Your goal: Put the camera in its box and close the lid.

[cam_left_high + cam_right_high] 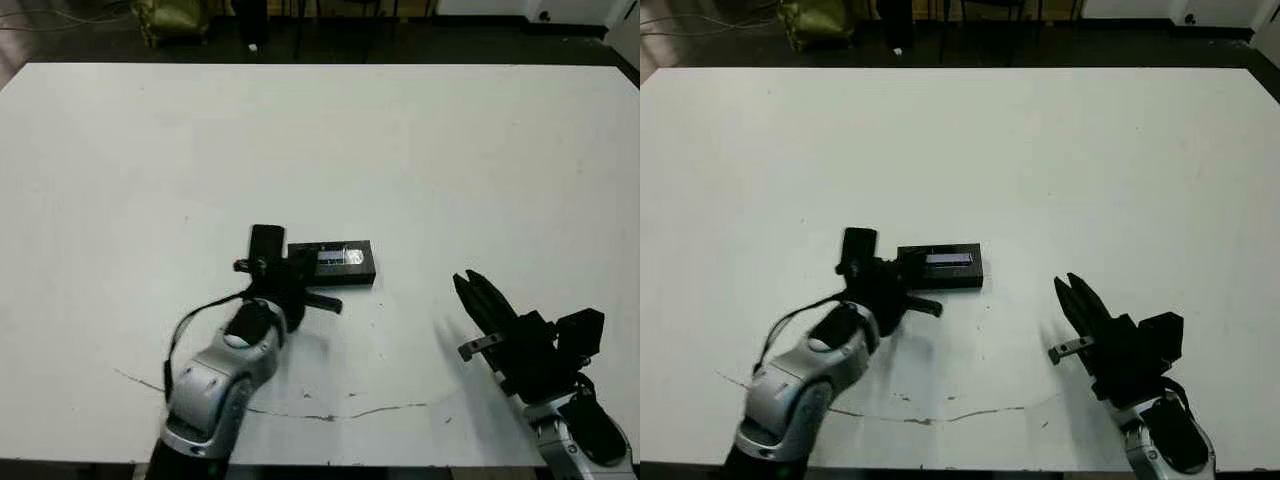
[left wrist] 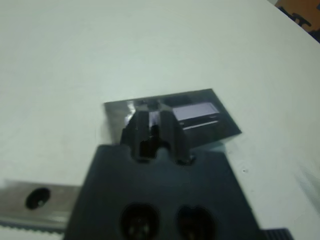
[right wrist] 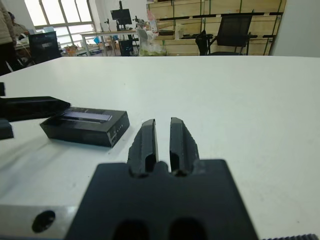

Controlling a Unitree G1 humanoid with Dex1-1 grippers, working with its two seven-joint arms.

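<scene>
I see a matt white table (image 1: 450, 150) with fine cracks, a flat black rectangular lid (image 3: 85, 125) bearing a glossy silvery-lavender strip, and matt black plastic-looking fingers (image 3: 181, 142).

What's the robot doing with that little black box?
The robot is working at a white table. The black lid, with its shiny strip, sits on the box near the table's middle, so the box looks closed and the camera cannot be seen. The left gripper is at the lid's end. The right gripper hovers apart above the table, jaws nearly together, holding nothing.
</scene>
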